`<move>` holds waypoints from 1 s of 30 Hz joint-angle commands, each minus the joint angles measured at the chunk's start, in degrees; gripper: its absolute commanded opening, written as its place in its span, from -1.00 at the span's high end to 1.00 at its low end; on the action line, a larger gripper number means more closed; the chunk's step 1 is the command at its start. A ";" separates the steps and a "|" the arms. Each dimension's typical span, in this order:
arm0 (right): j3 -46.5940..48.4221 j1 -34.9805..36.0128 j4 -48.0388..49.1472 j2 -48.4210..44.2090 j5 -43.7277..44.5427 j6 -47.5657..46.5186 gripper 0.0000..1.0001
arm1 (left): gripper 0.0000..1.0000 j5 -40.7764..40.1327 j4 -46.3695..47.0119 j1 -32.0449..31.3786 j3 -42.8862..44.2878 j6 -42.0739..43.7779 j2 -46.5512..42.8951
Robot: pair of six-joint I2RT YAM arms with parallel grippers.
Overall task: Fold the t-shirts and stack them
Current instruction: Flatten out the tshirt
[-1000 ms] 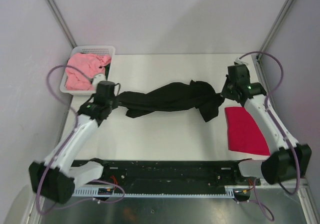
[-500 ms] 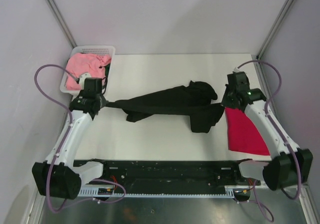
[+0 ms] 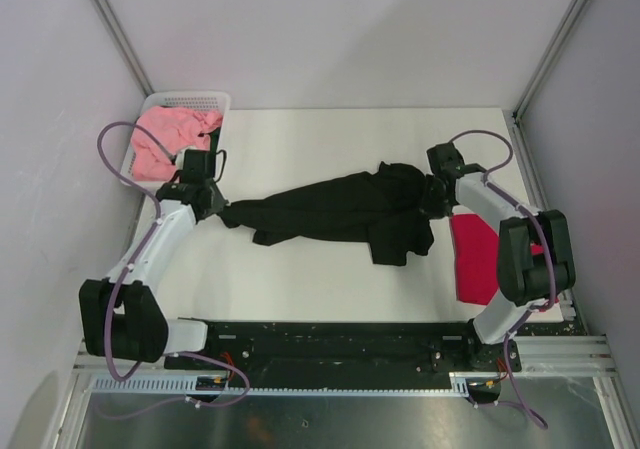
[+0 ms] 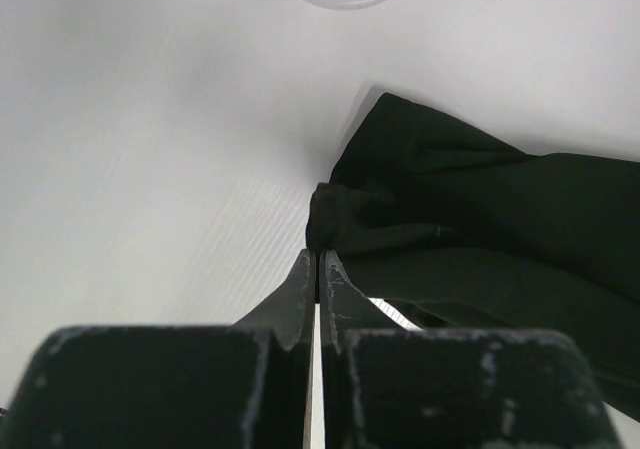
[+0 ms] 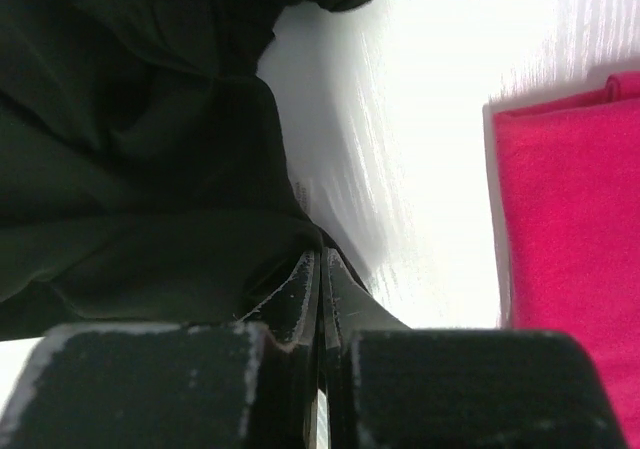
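Now the black t-shirt (image 3: 330, 204) lies bunched in a long band across the middle of the surface (image 3: 300, 279), reaching from one arm to the other. The left gripper (image 4: 317, 269) is clenched on its left end, the jaws pressed together with a fold of black cloth at their tips. The right gripper (image 5: 320, 269) is clenched in the same way on the right end. Just beside it, near the right edge, the red t-shirt (image 3: 478, 259) lies folded flat. The pink t-shirt (image 3: 160, 139) sits crumpled in the white basket (image 3: 190, 99) at the far left corner.
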 commanded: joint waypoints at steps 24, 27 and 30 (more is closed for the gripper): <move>30.45 -0.38 -13.59 -46.38 3.51 5.39 1.00 | 1.00 9.48 -6.02 0.32 22.25 -0.55 -33.45; 36.90 -0.40 -14.76 -47.32 3.98 5.96 1.00 | 1.00 9.48 -7.13 -0.63 27.41 -1.41 -33.46; 41.04 -0.34 -13.52 -47.00 5.31 5.08 1.00 | 1.00 10.80 -7.26 -0.78 32.10 -2.51 -30.59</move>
